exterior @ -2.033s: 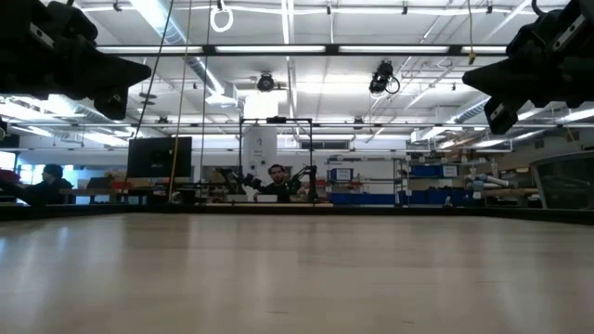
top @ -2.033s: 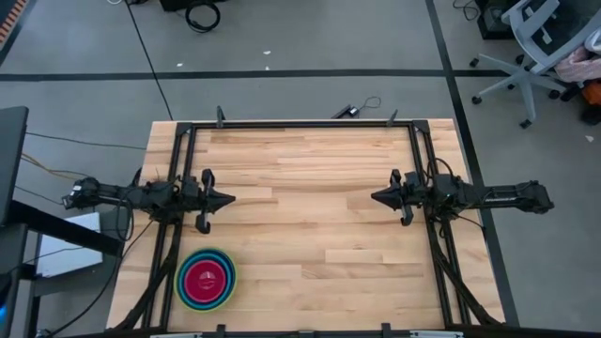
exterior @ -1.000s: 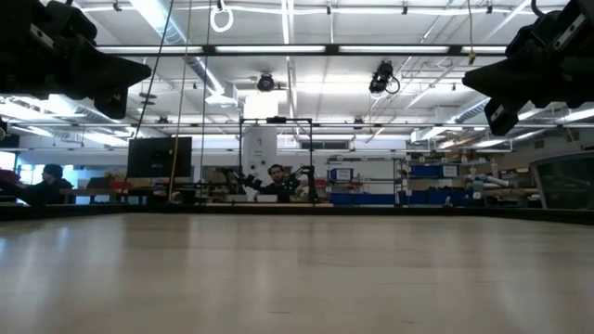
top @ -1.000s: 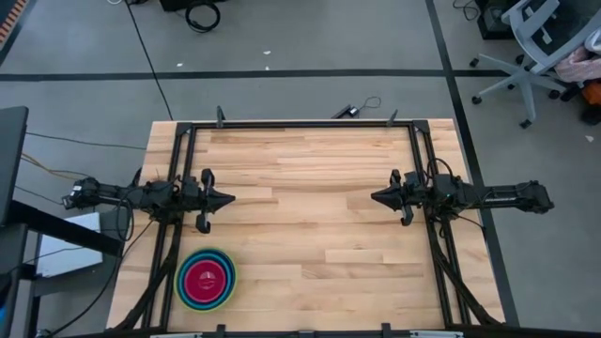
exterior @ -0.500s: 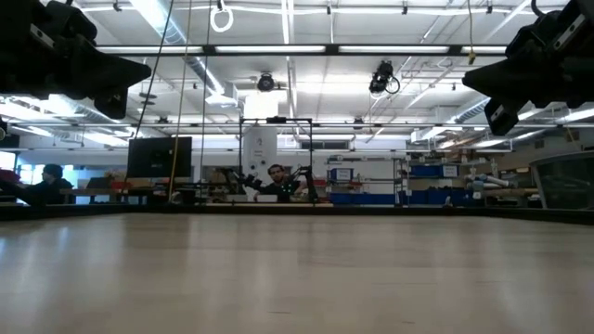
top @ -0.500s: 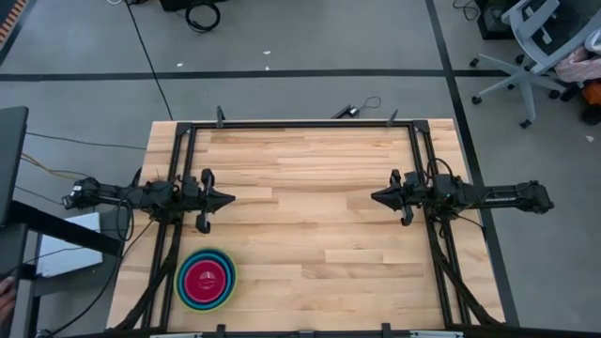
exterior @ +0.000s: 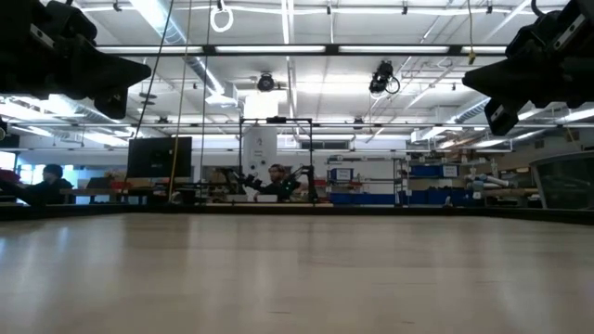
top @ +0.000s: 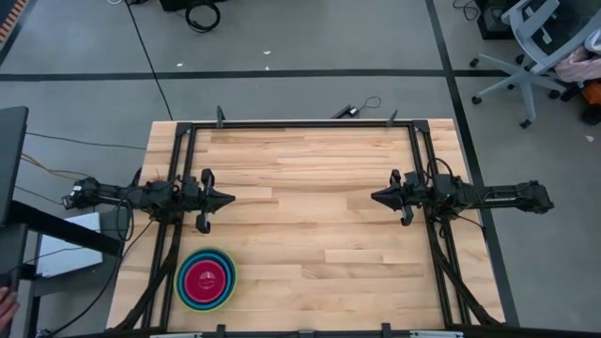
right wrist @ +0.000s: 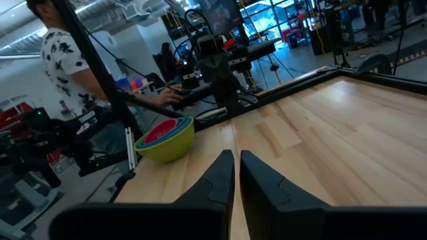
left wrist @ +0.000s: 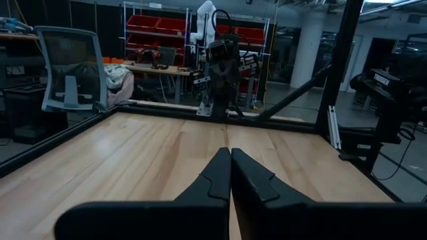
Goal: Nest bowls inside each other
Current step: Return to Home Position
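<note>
The bowls [top: 206, 279] stand nested in one stack near the table's near left corner, the stack's base resting on the wood. The lime green bowl is outermost, blue rims lie inside it and the magenta-pink one sits in the middle. The right wrist view shows the stack [right wrist: 165, 139] far ahead. My left gripper [top: 230, 199] hangs level above the table's left side, a little farther from the near edge than the bowls, shut and holding nothing [left wrist: 231, 152]. My right gripper [top: 375, 196] hangs level above the right side, shut but for a thin slit, also holding nothing [right wrist: 235, 155].
A black frame [top: 300, 125] runs along the table's far, left and right edges. A person in a patterned white shirt [right wrist: 63, 57] stands beyond the left edge, with a hand [top: 7, 302] showing off the near left corner. Bare wood [top: 310, 225] lies between the two grippers.
Both arms and the bowls have kept still. A person's hand has come into view on the floor side of the table's near left corner.
</note>
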